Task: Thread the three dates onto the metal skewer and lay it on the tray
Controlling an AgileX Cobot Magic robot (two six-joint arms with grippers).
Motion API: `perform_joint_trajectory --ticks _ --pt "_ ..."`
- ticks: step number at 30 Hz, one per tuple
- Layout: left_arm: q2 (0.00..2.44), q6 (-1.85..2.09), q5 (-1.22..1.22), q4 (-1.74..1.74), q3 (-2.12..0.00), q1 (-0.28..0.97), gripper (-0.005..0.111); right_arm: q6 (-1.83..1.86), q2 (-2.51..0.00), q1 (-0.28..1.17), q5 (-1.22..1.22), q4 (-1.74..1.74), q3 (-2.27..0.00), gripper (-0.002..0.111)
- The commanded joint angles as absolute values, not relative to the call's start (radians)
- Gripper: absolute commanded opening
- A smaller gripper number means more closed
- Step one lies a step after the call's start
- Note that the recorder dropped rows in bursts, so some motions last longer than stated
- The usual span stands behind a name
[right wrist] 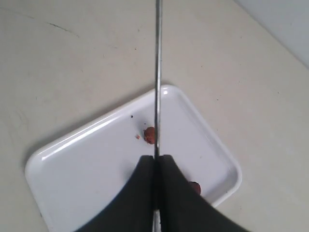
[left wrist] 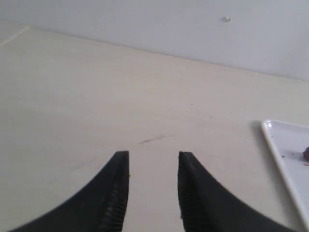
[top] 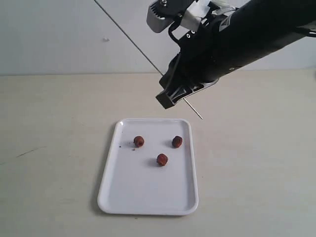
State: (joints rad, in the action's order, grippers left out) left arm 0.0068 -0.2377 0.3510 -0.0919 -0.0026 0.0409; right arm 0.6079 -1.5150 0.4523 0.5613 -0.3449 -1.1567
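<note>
**Skewer clamped in the right gripper above the tray's far rim; dates loose on the tray**

The right gripper (top: 170, 98) hangs over the table (top: 49, 148) just beyond the tray's far rim. Its fingers (right wrist: 140, 193) are pressed together on the metal skewer (top: 128, 37), with no gap showing between them in the right wrist view. The rod slants through the grip. A long stretch rises up and away from the tray, and a short end pokes out below the gripper, near the tray's far right corner. No date is on it.

The white tray (top: 148, 192) lies flat on the table with its long sides running away from the exterior camera. All three dates sit on its far half, apart from one another. The left-hand date (top: 139, 141) and the right-hand date (top: 177, 141) lie level with each other. The nearer date (top: 162, 159) lies between them, closer to the tray's middle. A few dark crumbs lie beside the left-hand date, towards the tray's left rim.

In the right wrist view the skewer (right wrist: 157, 72) crosses the tray (right wrist: 87, 164) and partly covers one date (right wrist: 148, 136). A second date (right wrist: 195, 187) shows beside a finger.

The left gripper (left wrist: 153, 159) is over bare table off to the side of the tray (left wrist: 285, 145), well apart from the dates. Its two dark fingers (left wrist: 118, 183) stand apart with nothing between them.
</note>
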Motion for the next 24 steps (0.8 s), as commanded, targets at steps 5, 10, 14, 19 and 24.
perform_joint_trajectory --ticks 5,10,14,19,24 --pt "0.000 -0.239 0.309 -0.370 0.000 0.048 0.035 0.540 -1.515 0.454 0.719 -0.242 -1.124 0.000" --pt "0.000 -0.239 0.171 -0.491 0.000 0.048 0.035 0.485 -1.515 0.454 0.716 -0.196 -1.121 0.000" --pt "0.000 -0.324 -0.135 -0.474 0.000 0.048 0.035 0.468 -1.515 0.454 0.723 -0.126 -1.115 0.000" --pt "0.000 -0.513 -0.328 -0.473 0.000 0.048 0.035 0.315 -1.515 0.454 0.731 0.034 -1.091 0.000" --pt "0.000 -0.520 -0.462 -0.473 0.000 0.048 0.035 0.231 -1.515 0.454 0.734 0.116 -1.081 0.000"
